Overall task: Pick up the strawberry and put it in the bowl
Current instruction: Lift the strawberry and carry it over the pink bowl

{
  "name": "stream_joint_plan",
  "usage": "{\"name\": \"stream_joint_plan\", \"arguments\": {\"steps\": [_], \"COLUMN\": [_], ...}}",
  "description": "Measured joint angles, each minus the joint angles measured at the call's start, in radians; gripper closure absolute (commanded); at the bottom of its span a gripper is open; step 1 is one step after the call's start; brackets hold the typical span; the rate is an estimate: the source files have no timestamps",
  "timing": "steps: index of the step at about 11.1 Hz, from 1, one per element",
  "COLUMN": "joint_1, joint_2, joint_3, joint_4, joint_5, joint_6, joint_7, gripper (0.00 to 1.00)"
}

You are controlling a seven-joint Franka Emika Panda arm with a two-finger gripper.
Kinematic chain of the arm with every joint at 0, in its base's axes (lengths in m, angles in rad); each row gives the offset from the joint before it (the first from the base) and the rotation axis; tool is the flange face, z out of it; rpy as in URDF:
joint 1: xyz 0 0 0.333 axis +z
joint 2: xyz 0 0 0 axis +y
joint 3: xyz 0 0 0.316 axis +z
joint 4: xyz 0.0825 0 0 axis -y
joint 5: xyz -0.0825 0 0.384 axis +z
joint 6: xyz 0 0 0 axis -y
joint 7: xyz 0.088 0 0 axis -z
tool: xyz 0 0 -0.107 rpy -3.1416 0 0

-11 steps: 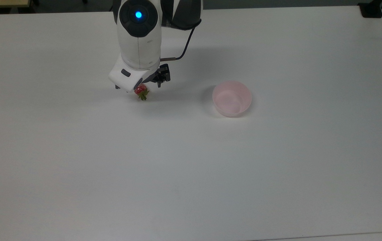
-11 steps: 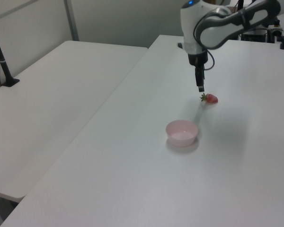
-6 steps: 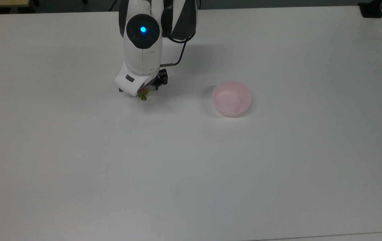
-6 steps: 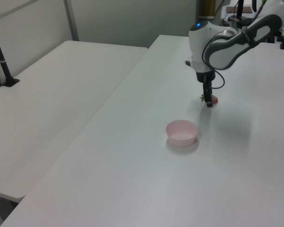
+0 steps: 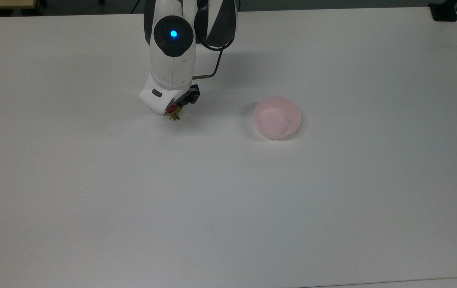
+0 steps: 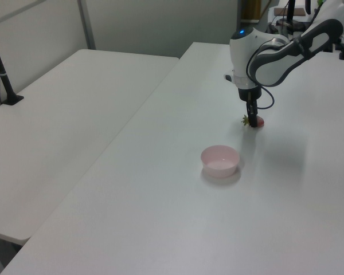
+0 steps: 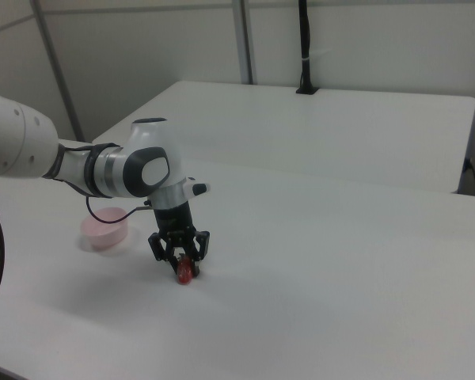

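Right view: the pincer (image 7: 184,261), low on the white table (image 7: 340,261), straddles the strawberry (image 7: 185,271), its jaws closed on it. A glancing pinch could squirt it away from the pink bowl (image 7: 104,232).

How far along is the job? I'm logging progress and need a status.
Done: the gripper is down at the strawberry, fingers on either side of it on the table. In hand: the grasp itself; the fingers have closed on the berry. Left: lifting the berry, carrying it toward the top view's right, and dropping it into the bowl, which holds nothing.
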Motion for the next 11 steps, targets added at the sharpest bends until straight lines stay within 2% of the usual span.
{"name": "stream_joint_plan", "arguments": {"steps": [4,6,8,11], "joint_1": [0.000,0.019,0.092,0.272], "joint_2": [-0.032,-0.066,-0.079,-0.041], "joint_3": [-0.001,-0.001,0.000,0.005], "joint_4": [0.037,0.117,0.202,0.223], "joint_5": [0.000,0.068,0.117,0.119], "joint_6": [0.001,-0.052,-0.105,-0.108], "joint_7": [0.000,0.002,0.062,0.254], "gripper": [0.62,0.61,0.60,0.58]}}
